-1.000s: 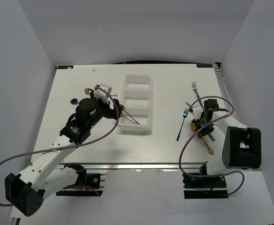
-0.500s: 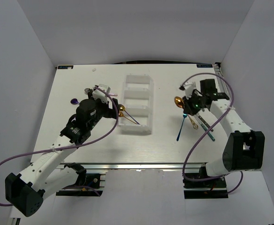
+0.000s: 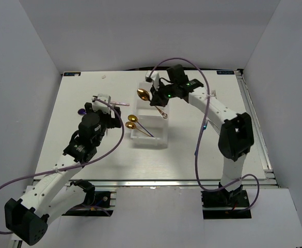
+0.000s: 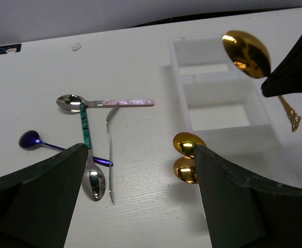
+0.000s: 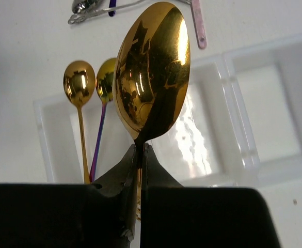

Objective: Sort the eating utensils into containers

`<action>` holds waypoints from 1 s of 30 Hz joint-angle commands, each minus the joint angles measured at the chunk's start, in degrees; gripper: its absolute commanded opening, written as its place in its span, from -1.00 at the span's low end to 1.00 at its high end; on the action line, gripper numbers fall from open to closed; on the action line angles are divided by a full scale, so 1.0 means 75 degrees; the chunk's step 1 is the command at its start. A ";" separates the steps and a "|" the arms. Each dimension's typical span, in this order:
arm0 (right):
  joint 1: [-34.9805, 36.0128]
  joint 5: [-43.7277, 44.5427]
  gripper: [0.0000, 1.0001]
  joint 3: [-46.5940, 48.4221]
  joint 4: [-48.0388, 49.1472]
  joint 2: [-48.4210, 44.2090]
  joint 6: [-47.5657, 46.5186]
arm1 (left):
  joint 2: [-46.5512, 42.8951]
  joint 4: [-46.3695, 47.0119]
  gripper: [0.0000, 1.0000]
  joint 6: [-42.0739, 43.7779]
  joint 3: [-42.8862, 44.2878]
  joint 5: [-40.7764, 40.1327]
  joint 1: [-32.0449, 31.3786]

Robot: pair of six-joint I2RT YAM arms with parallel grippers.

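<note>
"Gold spoon [image 3: 143, 94], seen from above: where is it?"

"Your right gripper [image 3: 158, 99] holds it in the air over the tray [image 3: 149, 145], short of the nearest compartment, with the bowl just inside the wall on the left arm's side. Two smaller gold spoons [image 3: 131, 119] lie in that nearest compartment, bowls propped on its rim. If spoons go together, bring yours nearer, turn the handle along the compartment, lower it, then let go."

"And the left wrist view?"

"Your left gripper [image 4: 139, 155] is spread wide with nothing in it, above loose utensils: a pink-handled spoon [image 4: 104, 103], a teal-handled spoon [image 4: 83, 126]. The tray's near end is hidden behind a finger there."

"Right wrist?"

"Fingers [image 5: 125, 171] pinched on the spoon's neck. Its bowl hides the compartment beneath, and most of the handle is hidden between them. Which compartment you are over, I cannot tell."
</note>
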 commanded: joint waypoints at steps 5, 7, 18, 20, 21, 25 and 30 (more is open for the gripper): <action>0.0612 -0.0188 -1.00 0.0847 0.0710 0.0687 0.0589 | -0.0251 0.0368 0.90 0.0214 -0.0131 -0.0527 0.0127; 0.0636 -0.0223 -1.00 0.0484 0.1015 0.0617 0.0741 | -0.0251 0.0391 0.90 0.0202 -0.0143 -0.0481 0.0151; 0.1046 -0.0177 -1.00 -0.1250 0.2514 0.0184 0.1386 | -0.0262 0.0391 0.89 0.0132 -0.0131 -0.0199 0.0244; 0.1081 -0.0060 -1.00 -0.1508 0.2702 0.0148 0.1387 | -0.0274 0.0391 0.89 0.0120 -0.0131 -0.0199 0.0256; 0.1081 -0.0024 -1.00 -0.1544 0.2703 0.0137 0.1375 | -0.0274 0.0380 0.89 0.0120 -0.0131 -0.0199 0.0244; 0.1081 0.0139 -0.94 -0.1708 0.2586 -0.0027 0.1164 | -0.0227 0.0380 0.89 0.0050 -0.0119 -0.0106 0.0268; 0.1081 0.0187 -0.03 -0.1872 0.2154 -0.0331 0.0708 | -0.0169 0.0356 0.89 -0.0008 -0.0096 0.0000 0.0303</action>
